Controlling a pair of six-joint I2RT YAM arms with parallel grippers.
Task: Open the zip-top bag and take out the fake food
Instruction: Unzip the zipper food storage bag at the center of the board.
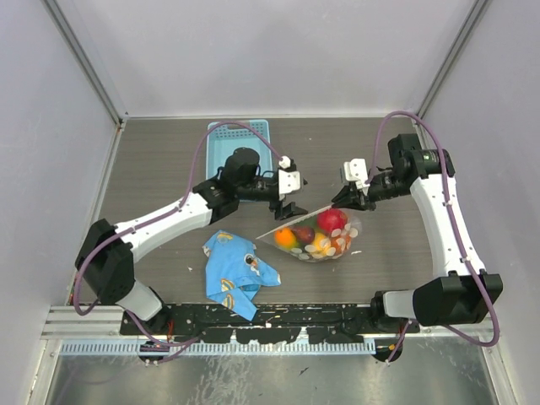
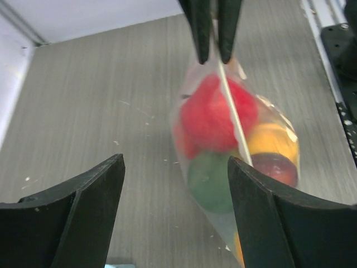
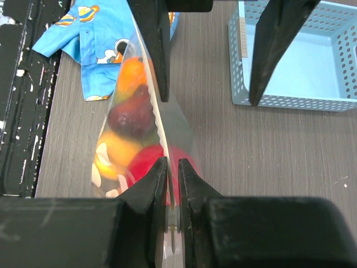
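The zip-top bag (image 1: pixel 316 234) hangs just above the table, full of fake food (image 1: pixel 332 220) in red, orange, yellow, green and dark purple. My right gripper (image 1: pixel 344 201) is shut on the right end of its white zip strip (image 3: pixel 162 137); in the right wrist view the right gripper (image 3: pixel 172 164) pinches the strip edge-on. My left gripper (image 1: pixel 291 207) stands open beside the middle of the strip. In the left wrist view the bag (image 2: pixel 223 151) sits partly between the fingers of the left gripper (image 2: pixel 175 162), the strip running against the right finger (image 2: pixel 268 218).
A light blue slotted basket (image 1: pixel 253 135) stands behind the left arm. A blue cartoon-print cloth (image 1: pixel 236 270) lies crumpled near the front edge, left of the bag. White walls enclose the table on three sides.
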